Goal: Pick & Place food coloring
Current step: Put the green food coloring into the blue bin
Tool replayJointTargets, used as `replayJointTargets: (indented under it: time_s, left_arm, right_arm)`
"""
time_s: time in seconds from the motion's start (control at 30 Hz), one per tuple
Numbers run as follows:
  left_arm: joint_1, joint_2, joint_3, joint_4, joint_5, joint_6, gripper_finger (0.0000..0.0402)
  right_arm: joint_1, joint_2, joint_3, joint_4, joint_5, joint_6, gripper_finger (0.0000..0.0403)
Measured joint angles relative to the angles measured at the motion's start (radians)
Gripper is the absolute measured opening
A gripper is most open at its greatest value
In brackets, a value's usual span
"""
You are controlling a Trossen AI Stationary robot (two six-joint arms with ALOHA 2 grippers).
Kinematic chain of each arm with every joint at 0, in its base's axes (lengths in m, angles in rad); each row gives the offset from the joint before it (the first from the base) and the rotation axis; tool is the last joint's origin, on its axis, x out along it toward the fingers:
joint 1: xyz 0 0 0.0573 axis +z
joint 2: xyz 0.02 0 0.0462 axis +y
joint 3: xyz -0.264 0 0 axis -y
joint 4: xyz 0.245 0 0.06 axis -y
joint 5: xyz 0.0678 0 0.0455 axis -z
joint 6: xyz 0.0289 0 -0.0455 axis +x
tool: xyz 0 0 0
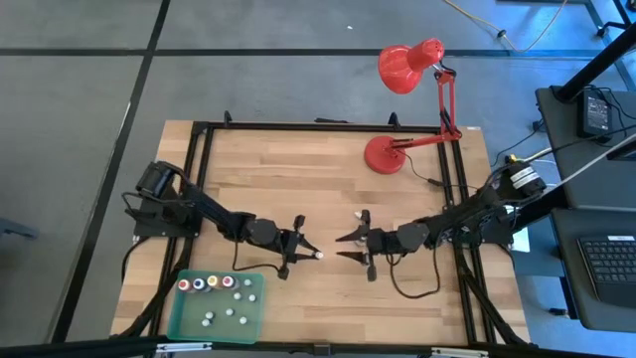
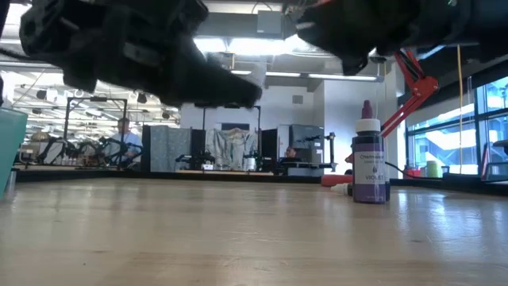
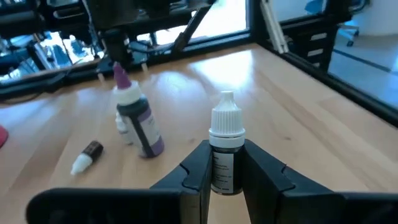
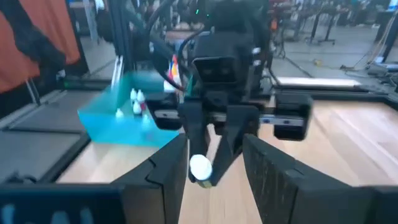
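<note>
My left gripper (image 1: 308, 251) is above the middle of the table, shut on a small food coloring bottle (image 3: 225, 152) with a dark label and a white cap. My right gripper (image 1: 346, 248) faces it from the right, open and touching nothing; in its wrist view its fingers frame the bottle's white tip (image 4: 200, 167). A violet bottle (image 3: 140, 121) stands upright on the wood, and a tiny dark bottle (image 3: 87, 155) lies on its side beside it. More small bottles stand and lie in the green tray (image 1: 189, 316). My left gripper pinches the small bottle's body (image 3: 224, 174) between its two fingers, below the white cap. The bottle is upright across the fingers, with its capped tip (image 1: 318, 256) pointing up. It is lifted clear of the table.
The translucent green tray (image 4: 115, 121) sits at the table's near left. A red desk lamp (image 1: 397, 109) stands on its base at the far right. The violet bottle (image 2: 369, 163) stands near the right gripper. A black frame borders the table (image 1: 248, 169).
</note>
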Motion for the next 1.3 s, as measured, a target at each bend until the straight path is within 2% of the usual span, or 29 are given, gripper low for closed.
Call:
replayJointTargets:
  time_s: [0.07, 0.27, 0.77, 0.9, 1.13, 1.3]
  left_arm:
    - [0.010, 0.027, 0.000, 0.026, 0.000, -0.017, 0.0065]
    - [0.023, 0.043, 0.000, 0.078, -0.001, -0.041, 0.0066]
    - [0.019, 0.043, 0.000, 0.110, -0.001, -0.036, 0.0066]
    - [0.019, 0.043, 0.000, 0.110, -0.001, -0.036, 0.0070]
    - [0.019, 0.043, 0.000, 0.120, -0.002, -0.041, 0.0078]
    - [0.019, 0.043, 0.000, 0.158, -0.001, -0.047, 0.0079]
  right_arm:
    - [-0.012, 0.034, 0.019, -0.004, -0.029, -0.003, 0.0157]
    - [-0.031, 0.084, 0.092, -0.004, -0.025, 0.026, 0.0157]
    - [-0.032, 0.092, 0.101, -0.010, -0.057, -0.004, 0.0159]
    - [-0.032, 0.092, 0.101, -0.011, -0.047, 0.001, 0.0187]
    - [-0.032, 0.092, 0.101, -0.012, -0.050, -0.024, 0.0269]
    - [-0.032, 0.096, 0.101, -0.035, -0.049, -0.007, 0.0293]
